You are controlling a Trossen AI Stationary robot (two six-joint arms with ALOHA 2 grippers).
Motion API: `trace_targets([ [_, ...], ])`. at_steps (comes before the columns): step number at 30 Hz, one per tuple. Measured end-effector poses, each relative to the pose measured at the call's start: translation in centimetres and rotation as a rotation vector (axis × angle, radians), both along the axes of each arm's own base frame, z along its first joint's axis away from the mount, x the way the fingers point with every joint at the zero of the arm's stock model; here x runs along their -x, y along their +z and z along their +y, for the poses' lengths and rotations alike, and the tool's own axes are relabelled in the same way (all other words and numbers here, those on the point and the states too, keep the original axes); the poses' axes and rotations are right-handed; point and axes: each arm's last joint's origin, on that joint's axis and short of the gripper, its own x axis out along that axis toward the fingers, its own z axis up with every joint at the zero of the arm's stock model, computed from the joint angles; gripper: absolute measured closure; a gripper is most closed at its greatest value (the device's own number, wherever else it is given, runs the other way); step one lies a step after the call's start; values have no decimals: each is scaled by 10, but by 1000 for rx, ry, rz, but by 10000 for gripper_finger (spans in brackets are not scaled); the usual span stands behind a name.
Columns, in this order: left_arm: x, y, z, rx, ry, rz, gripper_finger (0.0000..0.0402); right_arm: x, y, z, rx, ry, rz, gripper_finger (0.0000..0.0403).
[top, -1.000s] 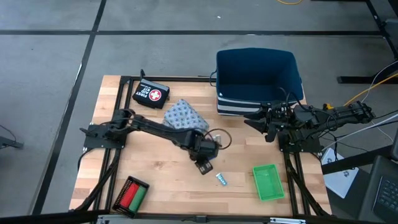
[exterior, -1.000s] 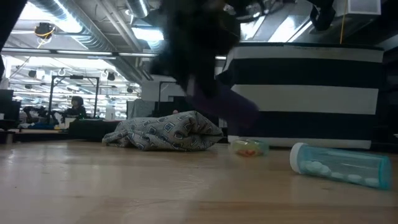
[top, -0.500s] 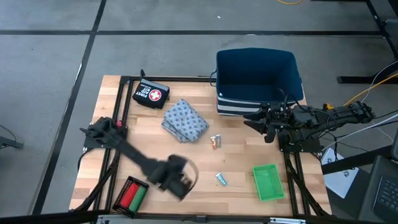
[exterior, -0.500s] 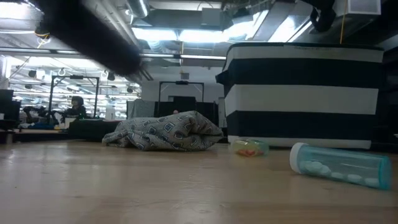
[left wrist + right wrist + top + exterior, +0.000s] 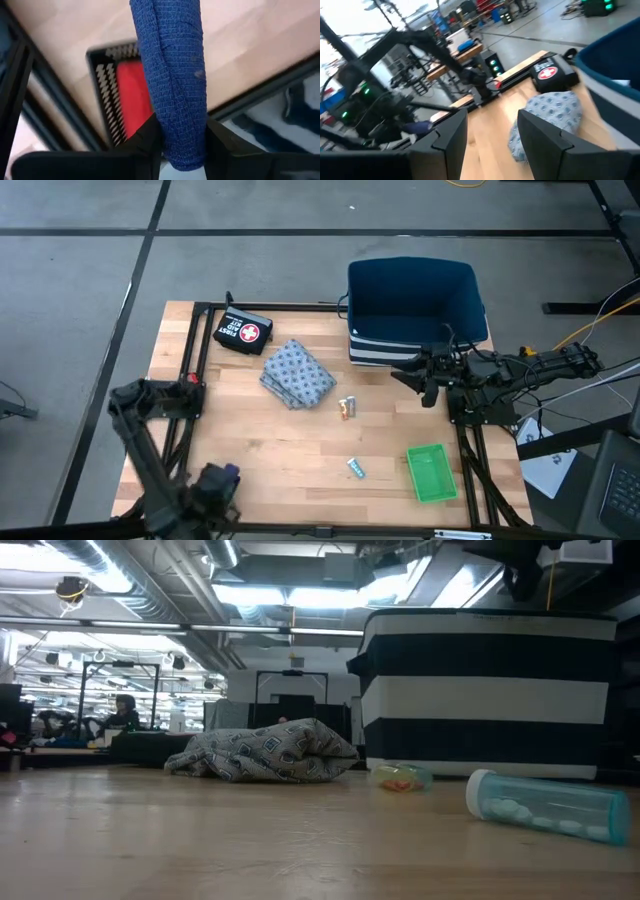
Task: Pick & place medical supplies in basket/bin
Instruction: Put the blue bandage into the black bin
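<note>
My left gripper (image 5: 220, 480) hangs over the table's near-left corner, shut on a dark blue wrap roll (image 5: 175, 75). Under it sits a small black basket (image 5: 105, 75) holding a red piece (image 5: 135, 95); in the high view the arm hides that basket. The grey-blue patterned cloth (image 5: 297, 373) lies folded on the table's middle, with the tiny tan item (image 5: 346, 408) and the teal-white tube (image 5: 355, 469) lying nearer. My right gripper (image 5: 415, 380) waits open at the right side, beside the striped bin (image 5: 415, 305). My left gripper pinches the dark blue roll between its two fingers (image 5: 150, 142), at the roll's end nearest the wrist (image 5: 182, 150). The roll runs along the fingers and sticks out well past their tips. It is lifted clear, above the black basket.
A black first-aid pouch (image 5: 242, 333) lies at the far left. A green tray (image 5: 432, 473) sits near the right near corner. The blue bin with striped sides stands at the far right. In the low view the cloth (image 5: 265, 752), tan item (image 5: 402, 778) and tube (image 5: 548, 805) rest on bare wood.
My left arm has swung fast from the table's middle, by the cloth, toward the near-left corner, carrying the dark blue roll, and now stands over the black basket. The tan item it covered shows again.
</note>
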Motion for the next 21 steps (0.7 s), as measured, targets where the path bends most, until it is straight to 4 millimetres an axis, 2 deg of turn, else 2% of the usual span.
trace_targets([
  [4, 23, -7, -16, -8, -30, 28, 311, 0, 0, -2, -22, -57, -5, 227],
  [8, 32, -15, -23, -41, -53, 56, 311, 0, 0, -3, -47, -99, -12, 227],
  [15, 31, -30, -33, -87, -54, 18, 311, 0, 0, -3, -66, -125, -16, 227],
  [21, 29, -57, -44, -15, -20, 26, 310, 0, 0, -3, -95, -127, -22, 227],
])
